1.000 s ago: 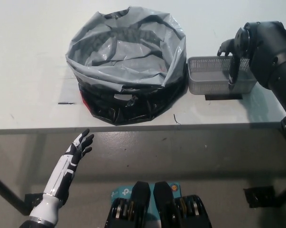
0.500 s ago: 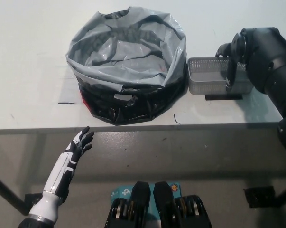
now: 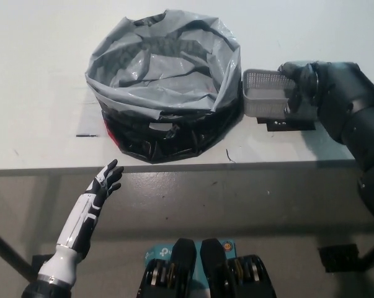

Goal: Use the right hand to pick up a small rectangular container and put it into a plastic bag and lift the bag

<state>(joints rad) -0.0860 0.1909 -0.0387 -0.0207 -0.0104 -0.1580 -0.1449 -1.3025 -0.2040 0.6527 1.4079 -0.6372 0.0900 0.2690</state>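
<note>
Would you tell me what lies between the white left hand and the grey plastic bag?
In the head view, only bare white table and its front edge separate the left hand from the plastic bag.

Right hand [image 3: 298, 87] now lower and further left than a second ago, fingers wrapped over container [image 3: 267, 94] right end. Container sits slightly left and higher, nearly touching bag [image 3: 165, 81]. Left hand [image 3: 106, 180] marginally higher below table edge.

You're looking at a lab-style test bench – plain white table [image 3: 38, 93] with a metal frame, bare grey floor [image 3: 267, 205], staged props only – no household furnishings.
</note>
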